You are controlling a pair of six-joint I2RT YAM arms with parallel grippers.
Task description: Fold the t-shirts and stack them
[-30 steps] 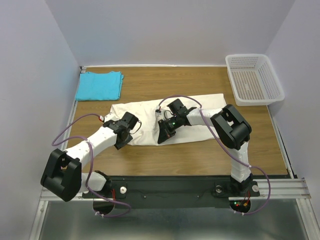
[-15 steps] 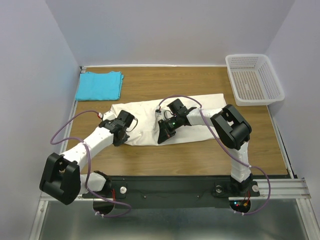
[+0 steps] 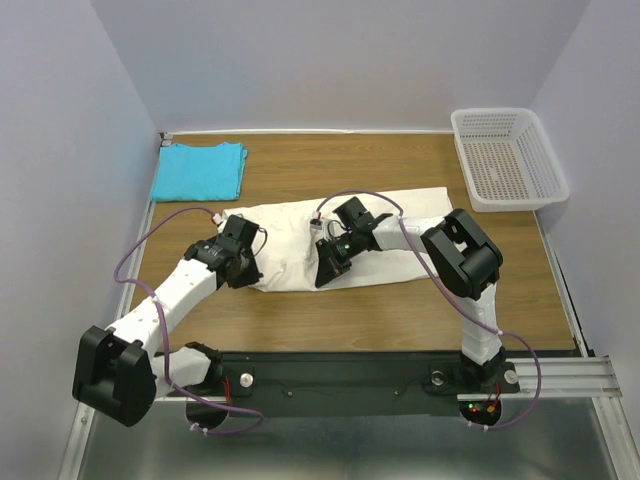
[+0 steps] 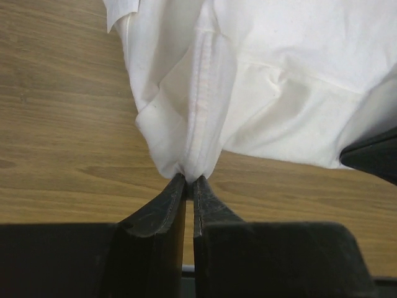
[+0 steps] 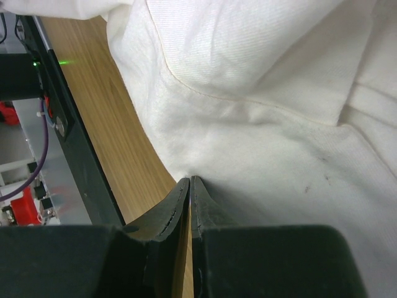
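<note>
White arms point(image 3: 168, 297), black joints point(image 3: 108, 366) (purple cables point(image 3: 360, 194)).

Top cam sits high up at the near end, looking down and forward over the whole table point(image 3: 350, 160). Each wrist cam stares along its own fingers point(image 4: 158, 211), super close to the white shirt point(image 3: 290, 240). That shirt shows in all three views.
</note>
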